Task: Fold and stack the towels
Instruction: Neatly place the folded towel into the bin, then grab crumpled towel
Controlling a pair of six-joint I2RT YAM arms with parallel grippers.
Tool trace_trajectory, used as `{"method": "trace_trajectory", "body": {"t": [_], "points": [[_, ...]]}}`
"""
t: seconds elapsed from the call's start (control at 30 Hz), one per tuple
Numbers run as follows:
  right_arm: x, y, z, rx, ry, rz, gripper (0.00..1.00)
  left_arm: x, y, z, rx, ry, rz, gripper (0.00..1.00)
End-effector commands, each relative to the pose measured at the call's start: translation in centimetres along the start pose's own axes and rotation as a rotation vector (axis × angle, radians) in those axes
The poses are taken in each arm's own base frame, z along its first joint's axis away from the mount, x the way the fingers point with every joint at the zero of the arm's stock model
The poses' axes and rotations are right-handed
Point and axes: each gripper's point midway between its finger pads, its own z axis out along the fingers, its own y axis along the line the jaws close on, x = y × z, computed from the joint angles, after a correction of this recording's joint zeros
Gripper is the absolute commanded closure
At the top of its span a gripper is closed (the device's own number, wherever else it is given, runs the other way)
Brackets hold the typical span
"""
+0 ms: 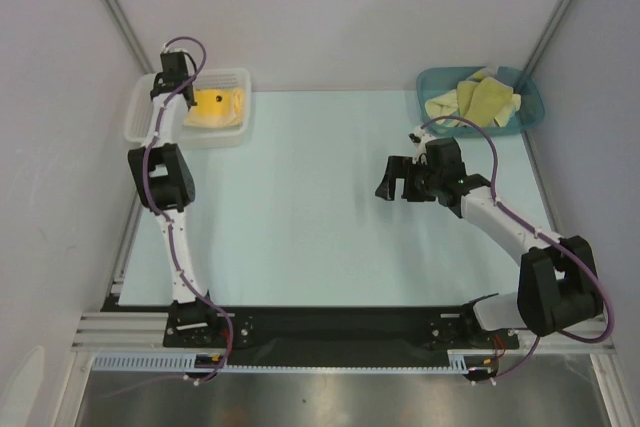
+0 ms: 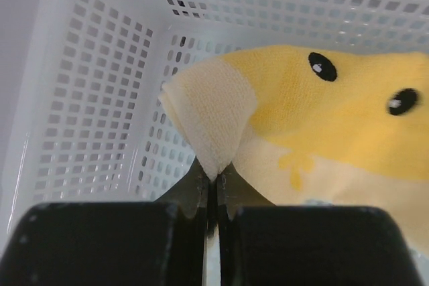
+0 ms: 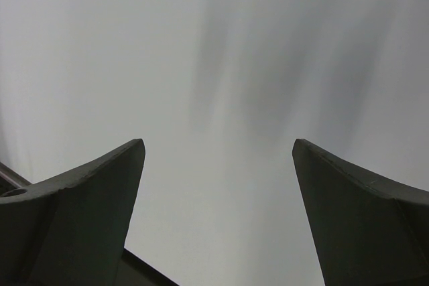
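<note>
A folded yellow towel [image 1: 218, 107] with a duck face lies in the white perforated basket [image 1: 232, 133] at the far left. In the left wrist view my left gripper [image 2: 213, 177] is shut on a cream corner of that yellow towel [image 2: 335, 118], inside the basket [image 2: 87, 98]. In the top view the left gripper [image 1: 184, 93] is at the towel's left edge. Several crumpled pale yellow towels [image 1: 478, 101] lie in the blue bin [image 1: 531, 93] at the far right. My right gripper [image 1: 394, 179] is open and empty above the mat; the right wrist view [image 3: 218, 147] shows only bare surface between its fingers.
A pale mat [image 1: 320, 207] covers the table between the two containers. White walls and metal frame posts [image 1: 110, 7] close in the sides. The arm bases stand on a black rail [image 1: 330, 325] at the near edge.
</note>
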Motion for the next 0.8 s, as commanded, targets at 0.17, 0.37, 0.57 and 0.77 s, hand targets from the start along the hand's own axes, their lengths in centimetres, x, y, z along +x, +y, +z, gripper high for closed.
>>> {"method": "trace_trajectory", "body": {"t": [0.17,0.37,0.57,0.77], "points": [[-1.8,0.1,0.6,0.006,-0.029,-0.02,0.0,1.4,2.7,4.2,-0.051,-0.026,-0.011,0.97],[-3.0,0.4,0.8,0.02,-0.056,-0.025,0.0,0.5,4.0,4.0,-0.104,-0.04,-0.057,0.3],[-8.4,1.0,-0.9,0.069,-0.183,0.03,0.0,-1.0,4.7,-1.2,-0.288,-0.053,-0.074,0.04],[-17.7,-2.7,-3.7,0.265,-0.397,0.146,0.0,-0.4,-2.0,-6.8,-0.159,-0.02,-0.064,0.0]]}}
